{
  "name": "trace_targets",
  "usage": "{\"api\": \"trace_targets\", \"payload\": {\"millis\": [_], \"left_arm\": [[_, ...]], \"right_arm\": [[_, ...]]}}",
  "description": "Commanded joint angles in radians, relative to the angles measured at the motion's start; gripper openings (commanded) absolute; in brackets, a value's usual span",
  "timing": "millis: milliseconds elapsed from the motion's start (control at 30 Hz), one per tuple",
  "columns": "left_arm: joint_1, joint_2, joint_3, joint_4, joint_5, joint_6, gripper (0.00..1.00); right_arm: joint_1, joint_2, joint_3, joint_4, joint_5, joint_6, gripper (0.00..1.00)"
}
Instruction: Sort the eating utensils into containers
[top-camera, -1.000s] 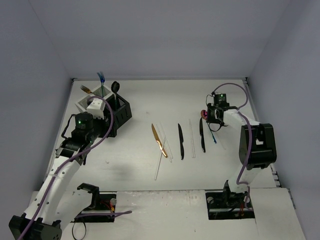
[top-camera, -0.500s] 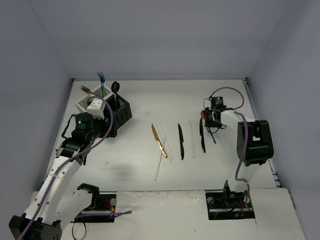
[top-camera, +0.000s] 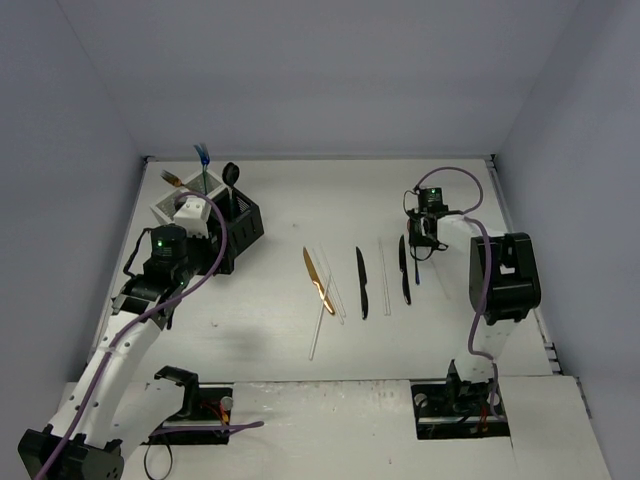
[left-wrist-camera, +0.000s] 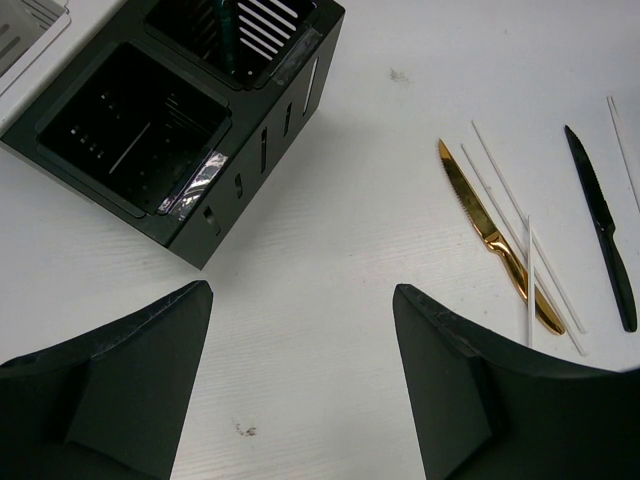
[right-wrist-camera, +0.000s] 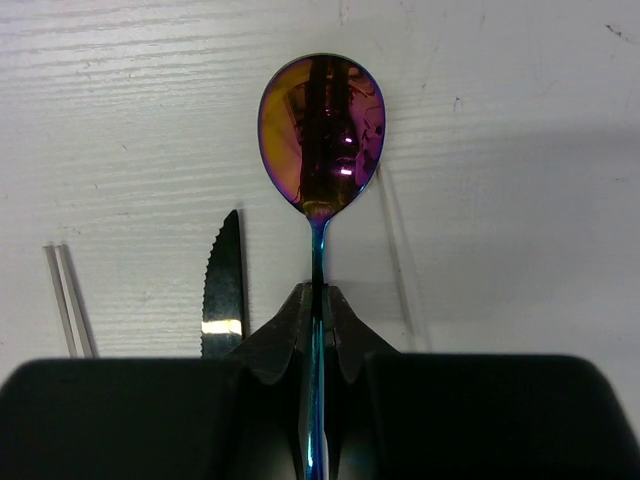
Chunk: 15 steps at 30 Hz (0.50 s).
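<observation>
1. The worktop (top-camera: 280, 330) carries everything. The containers sit at its far left and the loose cutlery lies mid-right, well apart, so any carry is long.
2. The containers (top-camera: 243, 228) are four joined mesh bins.
   - A blue utensil (top-camera: 203, 158) and a brown-handled one (top-camera: 172, 180) stand in the white pair.
   - A black spoon (top-camera: 231, 175) stands in the rear black bin.
   - The left wrist view shows the near black bin (left-wrist-camera: 130, 120) apparently empty.
   - These upright handles lean outward, so an incoming piece could catch on them or tip the cluster.
3. The left end effector (left-wrist-camera: 300, 300) hangs released and holding nothing, just beside the black bins.
4. The right end effector (right-wrist-camera: 318, 305) is clenched on the handle of an iridescent spoon (right-wrist-camera: 322, 130), a little below the bowl. The handle is thin and slick, so it could swivel or slip out during the swing.
5. A gold knife (top-camera: 318, 283), clear utensils (top-camera: 335, 292) and a black knife (top-camera: 361, 283) lie unsorted.
6. Another black knife (right-wrist-camera: 222, 280) lies just beside the spoon, where a low lift might drag it.
</observation>
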Motion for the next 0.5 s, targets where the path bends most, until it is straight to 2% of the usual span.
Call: {"api": "trace_targets", "payload": {"millis": [0, 133, 300, 400, 467], "left_arm": [[-0.004, 0.001, 0.008, 0.063, 0.044, -0.021, 0.7], [-0.007, -0.014, 0.017, 0.109, 0.131, -0.085, 0.7], [-0.022, -0.04, 0.043, 0.221, 0.218, -0.237, 0.7], [-0.074, -0.041, 0.032, 0.383, 0.243, -0.367, 0.7], [-0.122, -0.023, 0.051, 0.456, 0.197, -0.369, 0.7]], "right_arm": [[0.074, -0.075, 0.042, -0.026, 0.088, -0.071, 0.0], [0.145, -0.219, 0.049, -0.026, 0.102, -0.099, 0.0], [0.246, -0.391, 0.052, -0.023, -0.024, -0.135, 0.0], [0.377, -0.487, 0.07, -0.021, -0.07, -0.16, 0.0], [0.471, -0.535, 0.085, -0.018, -0.074, -0.155, 0.0]]}}
